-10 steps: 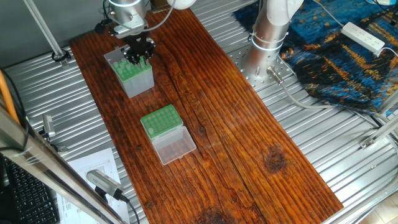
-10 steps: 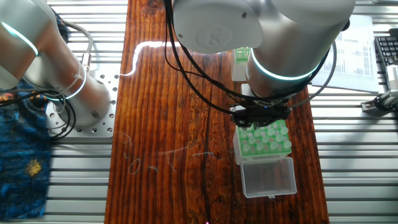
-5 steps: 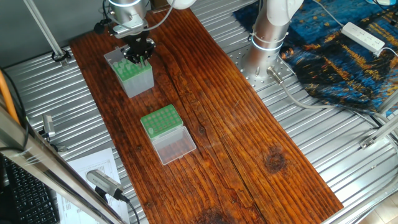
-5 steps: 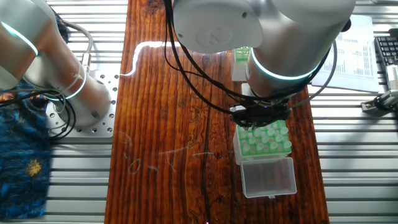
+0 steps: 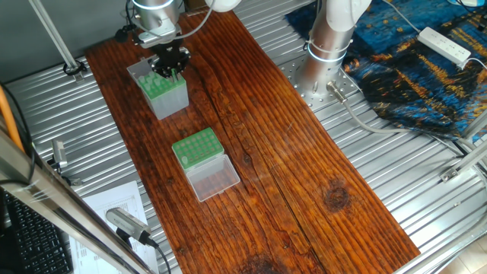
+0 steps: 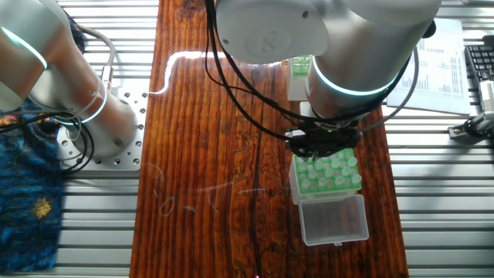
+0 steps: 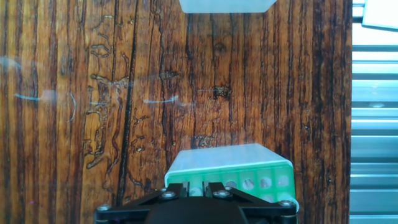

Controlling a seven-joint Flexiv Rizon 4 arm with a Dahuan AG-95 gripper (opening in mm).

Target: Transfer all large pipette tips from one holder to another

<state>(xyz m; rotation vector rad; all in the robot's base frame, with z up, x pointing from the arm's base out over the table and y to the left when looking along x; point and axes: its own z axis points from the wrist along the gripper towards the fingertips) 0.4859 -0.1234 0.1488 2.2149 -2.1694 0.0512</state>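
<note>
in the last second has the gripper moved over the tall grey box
No: the gripper has stayed still over the tall grey box.

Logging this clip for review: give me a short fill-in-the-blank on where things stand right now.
1. The gripper hovers over the ___ box.
2. The low rack has its clear lid ___.
3. Both boxes stand on a ___ board.

Missing words: taller; open; wooden
</note>
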